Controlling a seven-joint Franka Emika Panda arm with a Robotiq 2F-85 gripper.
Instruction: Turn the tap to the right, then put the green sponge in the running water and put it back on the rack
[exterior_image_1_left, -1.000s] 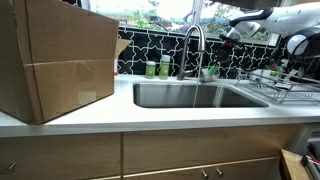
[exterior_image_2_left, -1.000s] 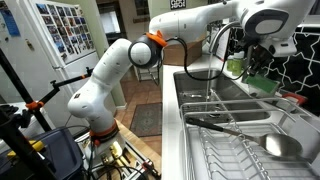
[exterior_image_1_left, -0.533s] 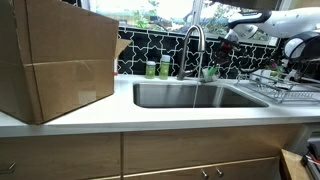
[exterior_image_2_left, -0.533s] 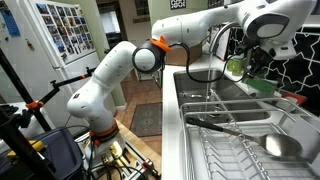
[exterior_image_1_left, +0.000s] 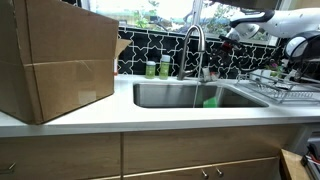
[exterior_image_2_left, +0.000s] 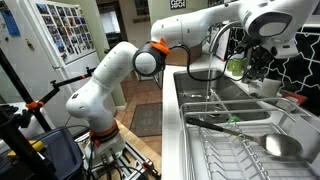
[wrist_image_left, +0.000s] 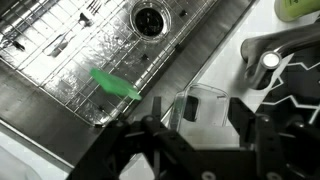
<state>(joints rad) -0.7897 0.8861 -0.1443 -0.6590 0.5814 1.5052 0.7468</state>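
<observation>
The green sponge (exterior_image_1_left: 210, 100) is down inside the sink basin, below the tap (exterior_image_1_left: 194, 45). In the wrist view the sponge (wrist_image_left: 115, 84) shows as a blurred green streak over the sink's wire grid, free of my fingers. My gripper (wrist_image_left: 200, 118) hangs open above the sink's back edge with nothing between its jaws; it shows up high beside the spout (exterior_image_1_left: 224, 35) and near the backsplash (exterior_image_2_left: 258, 68). The tap (exterior_image_2_left: 220, 45) arches over the basin. The running water is a thin stream. The rack (exterior_image_1_left: 280, 85) stands beside the sink.
A big cardboard box (exterior_image_1_left: 55, 60) fills the counter at one end. Two small green containers (exterior_image_1_left: 157, 68) stand behind the sink. A clear holder (wrist_image_left: 205, 105) sits on the ledge under my gripper. The drain (wrist_image_left: 150, 17) lies in the basin. The rack (exterior_image_2_left: 250, 140) holds utensils.
My jaws have opened and let go of the sponge. It has dropped from beside the spout down into the sink basin. The arm has hardly moved.
</observation>
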